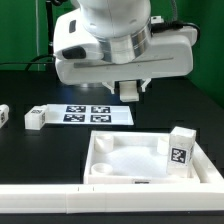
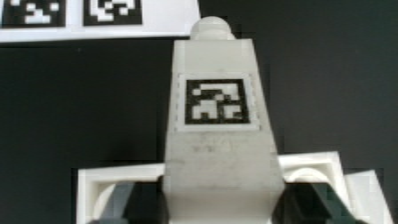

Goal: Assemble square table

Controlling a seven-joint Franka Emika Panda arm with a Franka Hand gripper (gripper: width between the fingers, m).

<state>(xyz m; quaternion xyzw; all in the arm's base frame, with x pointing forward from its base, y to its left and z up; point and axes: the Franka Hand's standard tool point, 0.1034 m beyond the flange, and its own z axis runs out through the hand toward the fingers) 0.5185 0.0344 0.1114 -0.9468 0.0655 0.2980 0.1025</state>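
Note:
The white square tabletop [image 1: 120, 158] lies in front with its raised rim up. One tagged white leg [image 1: 181, 149] stands in its corner at the exterior view's right. My gripper [image 1: 131, 90] hangs above the marker board and is shut on another white leg [image 2: 219, 120]. That leg runs out from between the dark fingers [image 2: 143, 205], its black-white tag facing the wrist camera. Two loose legs lie on the black table at the exterior view's left, one nearer the board [image 1: 37, 118] and one at the edge [image 1: 3, 115].
The marker board [image 1: 95, 114] lies behind the tabletop and shows in the wrist view [image 2: 71, 14] past the held leg's tip. A long white border bar [image 1: 110, 205] runs along the front edge. The arm's white body fills the upper exterior view.

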